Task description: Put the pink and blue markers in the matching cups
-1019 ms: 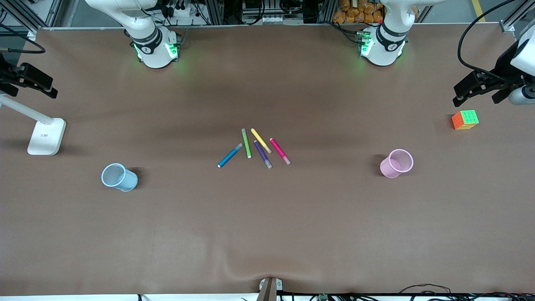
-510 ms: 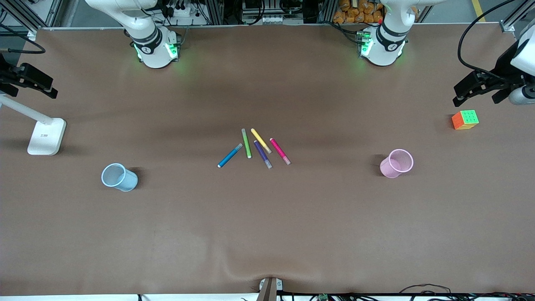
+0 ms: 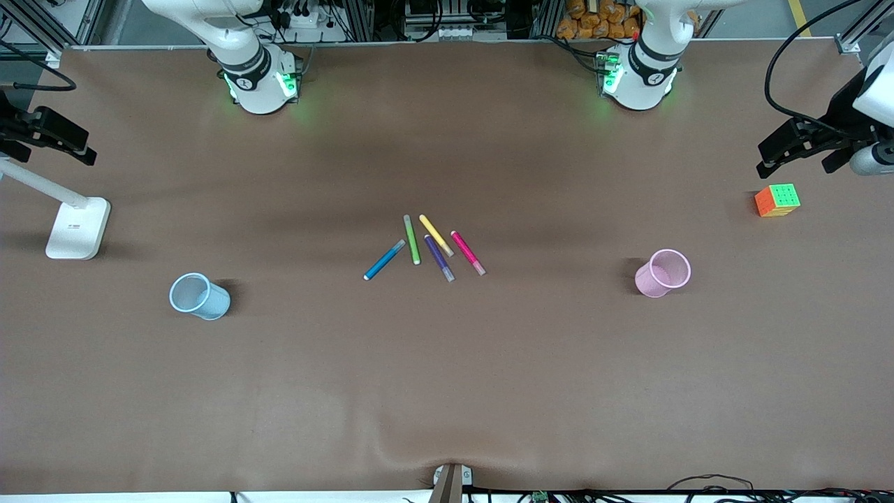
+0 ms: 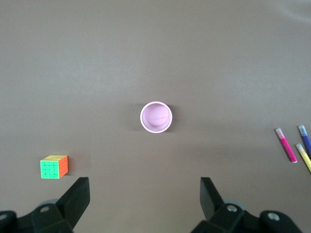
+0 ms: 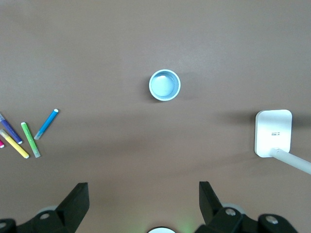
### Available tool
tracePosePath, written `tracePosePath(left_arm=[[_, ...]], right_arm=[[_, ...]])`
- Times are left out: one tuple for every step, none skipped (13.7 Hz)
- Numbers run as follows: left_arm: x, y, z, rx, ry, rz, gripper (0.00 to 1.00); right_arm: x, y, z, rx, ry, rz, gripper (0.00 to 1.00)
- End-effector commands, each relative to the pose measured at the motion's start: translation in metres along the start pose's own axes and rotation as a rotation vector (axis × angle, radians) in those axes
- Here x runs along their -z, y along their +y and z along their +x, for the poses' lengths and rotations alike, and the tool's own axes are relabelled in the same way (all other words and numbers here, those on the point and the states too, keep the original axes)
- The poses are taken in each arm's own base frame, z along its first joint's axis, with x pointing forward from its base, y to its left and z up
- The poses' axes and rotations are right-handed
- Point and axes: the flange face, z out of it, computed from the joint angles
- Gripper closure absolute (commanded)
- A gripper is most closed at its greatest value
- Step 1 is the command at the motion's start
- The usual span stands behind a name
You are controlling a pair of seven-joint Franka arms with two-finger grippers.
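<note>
- The blue cup (image 3: 200, 296) and pink cup (image 3: 663, 273) are stood nearest the front camera, well apart from the markers.
- The blue marker (image 3: 384, 260) and pink marker (image 3: 467, 252) are laid between the cups.
- The left gripper (image 4: 145, 196) is held wide open over the pink cup; the right gripper (image 5: 144, 200) is held wide open over the blue cup.

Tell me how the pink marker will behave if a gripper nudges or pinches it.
The pink marker is a slim round barrel lying flat on the table, so a sideways nudge would probably roll it. It looks rigid and likely light. The purple marker lies close beside it, so a wide pinch might disturb it.
</note>
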Motion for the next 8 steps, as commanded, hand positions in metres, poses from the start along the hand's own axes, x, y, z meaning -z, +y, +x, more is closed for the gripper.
tracePosePath(left_arm=[[0.0007,0.0056,0.0002,-0.005,0.008,0.023,0.0],[-0.0007,0.0058,0.0009,-0.004,0.013,0.022,0.0],[-0.0023,0.0059,0.0019,-0.004,0.011,0.022,0.0],[-0.0047,0.0068,0.0026,-0.006,0.007,0.022,0.0],[-0.0054,0.0069,0.0031,-0.006,0.007,0.022,0.0],[-0.0055,0.0069,0.0031,-0.006,0.007,0.022,0.0],[-0.0063,0.0069,0.0029,-0.006,0.004,0.023,0.0],[-0.0085,0.0069,0.0027,-0.006,-0.001,0.023,0.0]], right_arm=[[0.0024,0.0025,0.0015,0.006,0.002,0.016,0.0],[0.0024,0.0034,0.0015,0.005,0.002,0.016,0.0],[0.0023,0.0035,0.0014,0.004,0.0,0.015,0.0],[0.0023,0.0034,0.0014,0.005,0.0,0.016,0.0],[0.0024,0.0034,0.0015,0.004,0.002,0.016,0.0],[0.0025,0.0025,0.0017,0.006,0.003,0.016,0.0],[0.0026,0.0009,0.0016,0.009,0.003,0.016,0.0],[0.0031,-0.0007,0.0022,0.011,0.009,0.016,0.0]])
